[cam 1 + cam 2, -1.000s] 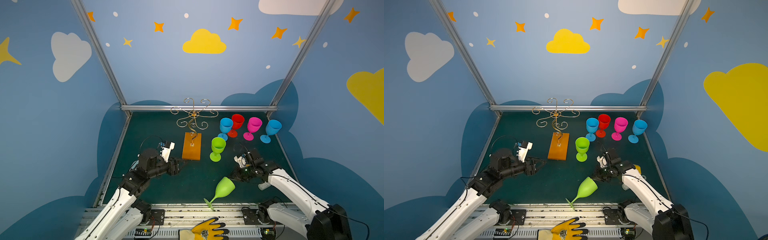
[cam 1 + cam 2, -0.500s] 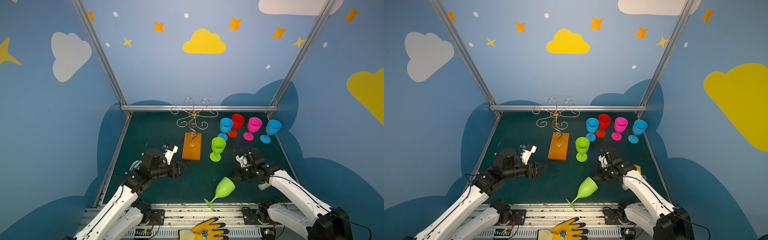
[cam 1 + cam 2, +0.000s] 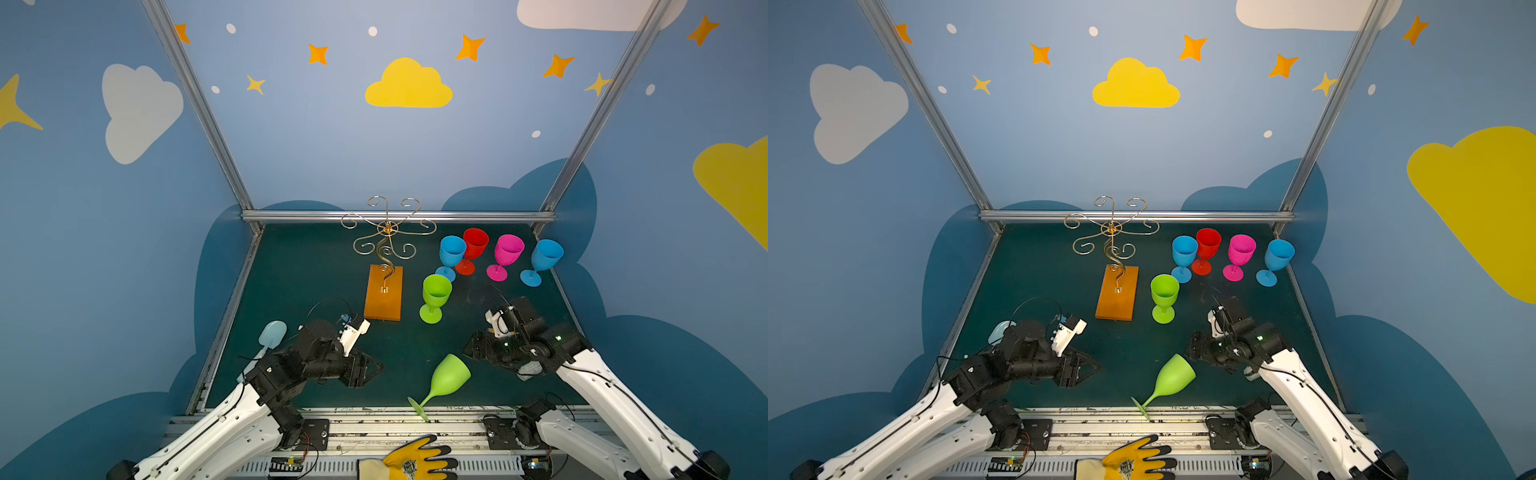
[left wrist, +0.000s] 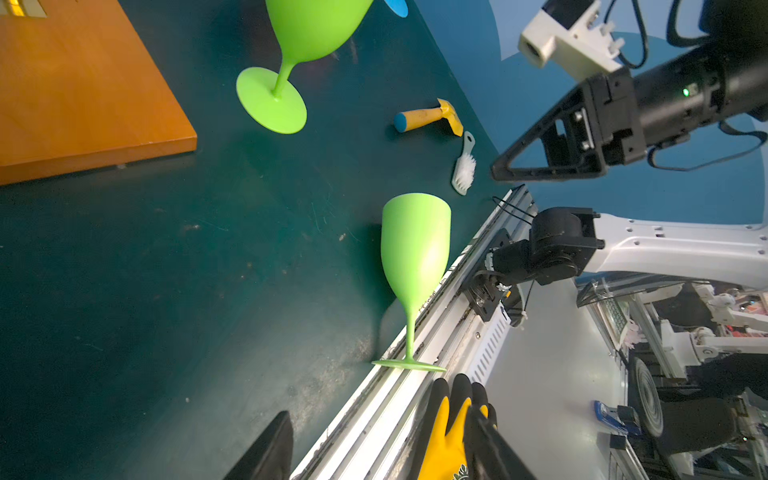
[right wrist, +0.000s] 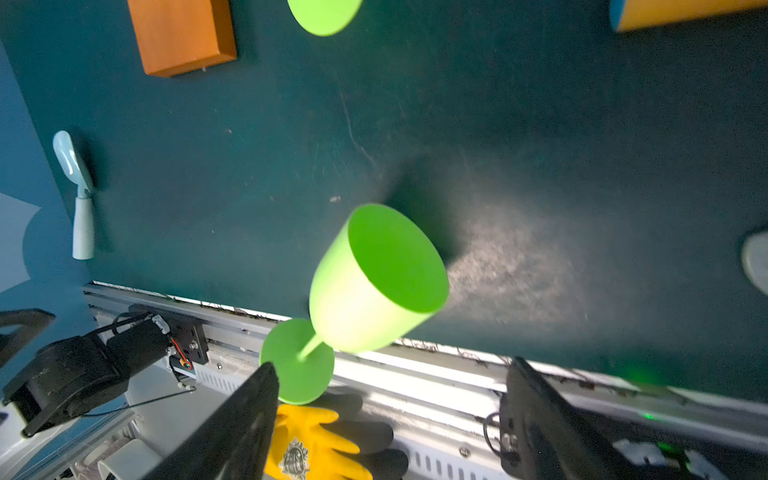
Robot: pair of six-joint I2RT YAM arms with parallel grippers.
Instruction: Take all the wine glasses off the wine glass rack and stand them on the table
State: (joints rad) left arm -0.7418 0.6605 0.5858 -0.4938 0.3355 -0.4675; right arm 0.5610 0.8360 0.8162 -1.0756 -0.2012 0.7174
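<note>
Wine glass [image 3: 448,377] lies tilted just beside the right claw [image 3: 471,352], whose jaws stand released.

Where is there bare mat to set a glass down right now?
Widest patch: the mat left of the wine glass rack, back to the rail. A smaller one lies between the left gripper, the upright green glass and the tipped green glass. Crowded: back right, where four coloured glasses stand close together.
</note>
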